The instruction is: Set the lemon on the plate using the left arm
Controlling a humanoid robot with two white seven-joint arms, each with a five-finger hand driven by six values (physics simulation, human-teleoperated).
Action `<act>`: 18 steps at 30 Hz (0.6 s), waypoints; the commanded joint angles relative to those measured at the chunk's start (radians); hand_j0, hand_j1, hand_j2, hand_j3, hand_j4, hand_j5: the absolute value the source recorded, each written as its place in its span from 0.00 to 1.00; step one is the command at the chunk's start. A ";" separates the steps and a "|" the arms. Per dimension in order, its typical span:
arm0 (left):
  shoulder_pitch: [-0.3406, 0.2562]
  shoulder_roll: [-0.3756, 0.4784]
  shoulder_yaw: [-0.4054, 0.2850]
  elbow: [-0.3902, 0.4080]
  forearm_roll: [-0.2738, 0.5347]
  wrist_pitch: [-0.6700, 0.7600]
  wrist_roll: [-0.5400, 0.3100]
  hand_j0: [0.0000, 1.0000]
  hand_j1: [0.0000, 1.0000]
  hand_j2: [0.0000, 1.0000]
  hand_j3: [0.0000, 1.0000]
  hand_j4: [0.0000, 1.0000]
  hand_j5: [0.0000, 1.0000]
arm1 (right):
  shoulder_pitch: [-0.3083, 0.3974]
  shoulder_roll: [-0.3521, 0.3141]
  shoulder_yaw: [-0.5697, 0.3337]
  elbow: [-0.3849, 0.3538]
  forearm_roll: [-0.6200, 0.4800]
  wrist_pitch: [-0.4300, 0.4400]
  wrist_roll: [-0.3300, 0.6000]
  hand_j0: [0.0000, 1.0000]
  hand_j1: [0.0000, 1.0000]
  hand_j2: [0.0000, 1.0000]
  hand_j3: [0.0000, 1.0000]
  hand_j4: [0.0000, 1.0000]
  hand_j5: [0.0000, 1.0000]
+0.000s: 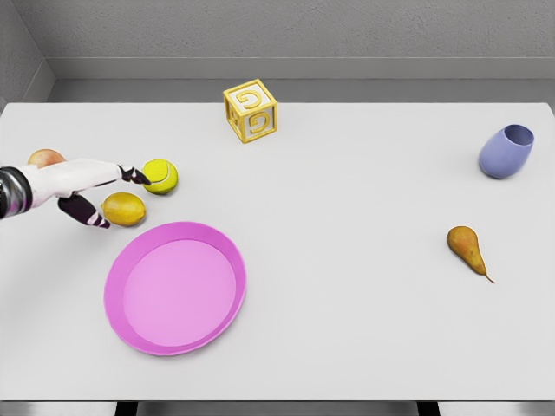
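1. The smooth, oval yellow lemon [124,209] lies on the matte white table [347,260], just beyond the upper-left rim of the round, glossy pink plate [176,287].
2. The white left hand [91,191] reaches in from the left, its dark-tipped fingers [134,176] spread apart around the lemon, not closed on it; one fingertip touches a fuzzy yellow-green tennis ball [161,176].
3. A reddish round apple [45,159] sits behind the arm.
4. Farther off: a white and yellow letter cube [251,111], a tilted lavender cup [506,151], a brown pear [466,246].
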 commanded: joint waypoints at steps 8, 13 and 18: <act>0.000 -0.021 0.000 0.015 -0.026 -0.001 0.000 0.86 0.86 0.86 0.86 0.86 0.86 | 0.000 0.000 0.000 0.000 0.000 0.000 0.000 1.00 1.00 1.00 1.00 1.00 1.00; 0.008 -0.021 0.000 0.020 -0.027 -0.001 0.000 0.86 0.86 0.86 0.86 0.86 0.86 | 0.000 0.000 0.000 0.000 0.000 0.000 0.000 1.00 1.00 1.00 1.00 1.00 1.00; 0.012 -0.019 0.000 0.025 -0.027 -0.001 0.000 0.86 0.86 0.86 0.86 0.86 0.86 | 0.000 0.000 0.000 0.000 0.000 0.000 0.000 1.00 1.00 1.00 1.00 1.00 1.00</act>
